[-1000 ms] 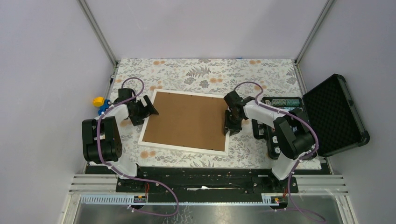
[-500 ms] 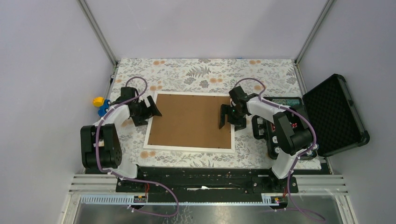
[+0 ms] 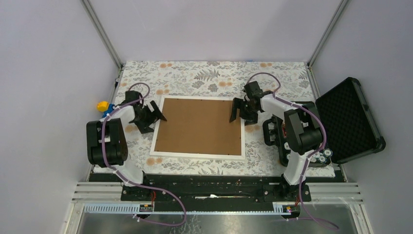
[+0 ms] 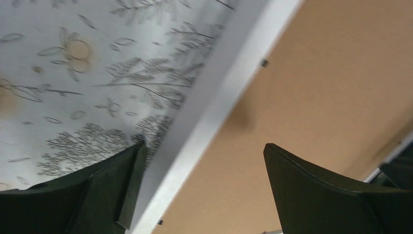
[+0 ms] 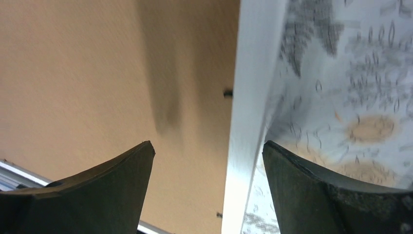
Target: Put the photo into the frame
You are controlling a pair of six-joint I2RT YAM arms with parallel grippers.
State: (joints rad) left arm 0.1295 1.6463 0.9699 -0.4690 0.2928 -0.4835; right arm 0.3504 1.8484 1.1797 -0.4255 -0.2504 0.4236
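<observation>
Frame (image 3: 195,155) lies flat, back side up, mid worktop (image 3: 209,75), between both arms. Left claw (image 3: 158,111) sits at its left edge, far half, and right claw (image 3: 234,109) at its right edge, far corner. Both are spread wide and hold nothing.

Left wrist view: left claw (image 4: 203,145) straddles the white frame edge (image 4: 219,97), with one finger over the floral cloth and one over the brown backing board (image 4: 316,97). Right wrist view shows the same: right claw (image 5: 208,144) is spread across the edge (image 5: 251,87). Contact with the frame can't be told.

The wrist views and the top view show the small dark clips (image 4: 263,62) (image 5: 227,92) along the board's rim. Only the top view shows the whole frame, a thin white border around the brown board (image 3: 199,126), and the open black case (image 3: 348,117) on the right.
</observation>
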